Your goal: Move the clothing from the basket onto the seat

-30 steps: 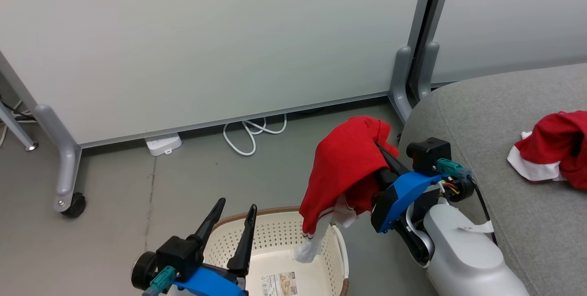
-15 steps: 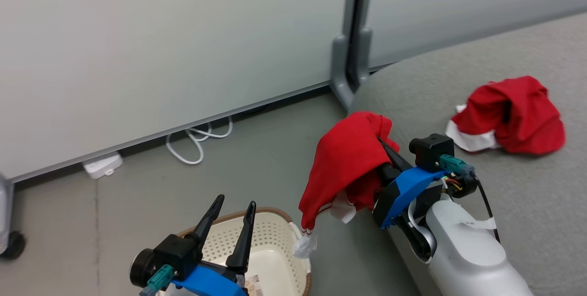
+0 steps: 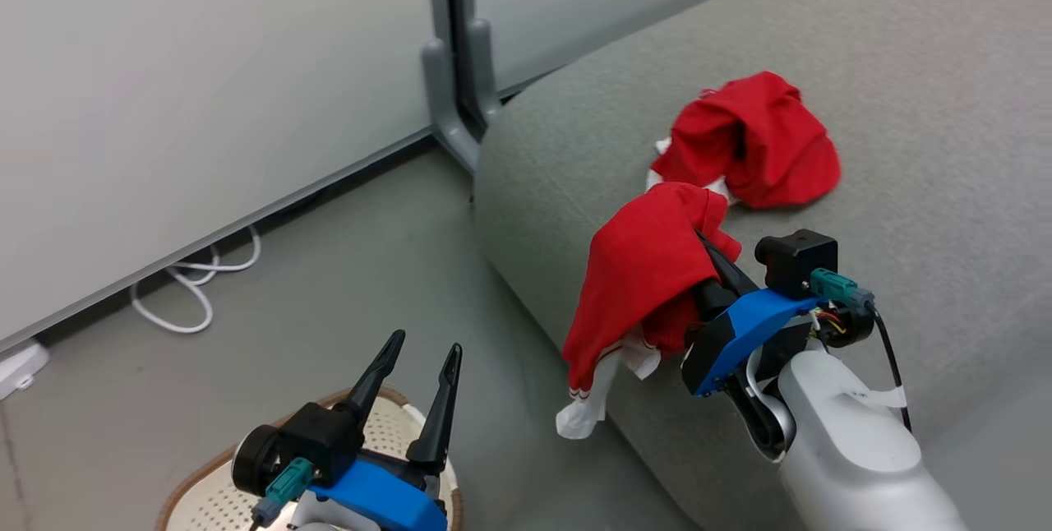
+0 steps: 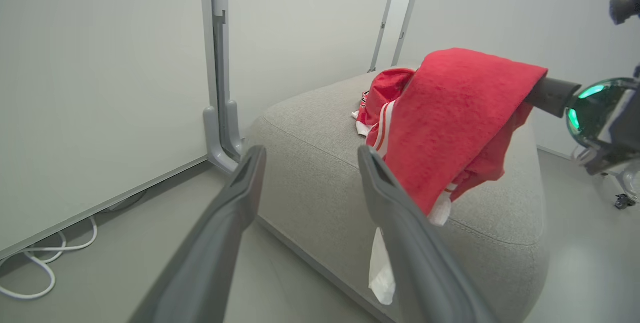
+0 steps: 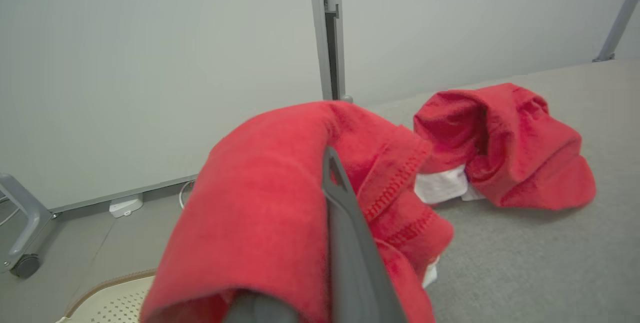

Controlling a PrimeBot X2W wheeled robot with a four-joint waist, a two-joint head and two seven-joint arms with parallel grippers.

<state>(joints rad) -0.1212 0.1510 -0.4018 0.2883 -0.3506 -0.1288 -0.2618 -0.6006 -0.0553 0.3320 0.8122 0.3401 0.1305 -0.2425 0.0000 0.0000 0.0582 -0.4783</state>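
Note:
My right gripper [image 3: 705, 245] is shut on a red piece of clothing [image 3: 649, 268] with a white striped hem. The cloth drapes over one finger and hides its tip. It hangs over the near edge of the grey seat [image 3: 904, 145], with its white end dangling past the side. In the right wrist view the held clothing [image 5: 270, 203] wraps that gripper [image 5: 327, 155]. A second red and white garment [image 3: 752, 140] lies crumpled on the seat just beyond. The cream basket [image 3: 209, 498] is at the lower left, under my left gripper [image 3: 426, 342], which is open and holds nothing.
Pale partition panels stand behind, joined by a grey post [image 3: 452, 62] whose foot touches the seat's corner. A white cable [image 3: 193, 284] and a power strip [image 3: 16, 367] lie on the grey floor by the panel. A caster leg [image 5: 25, 265] stands at the far left.
The camera has swung right, so the seat takes up more of the picture and the basket has slid to the lower left. The held clothing has gone from above the basket to over the seat's edge.

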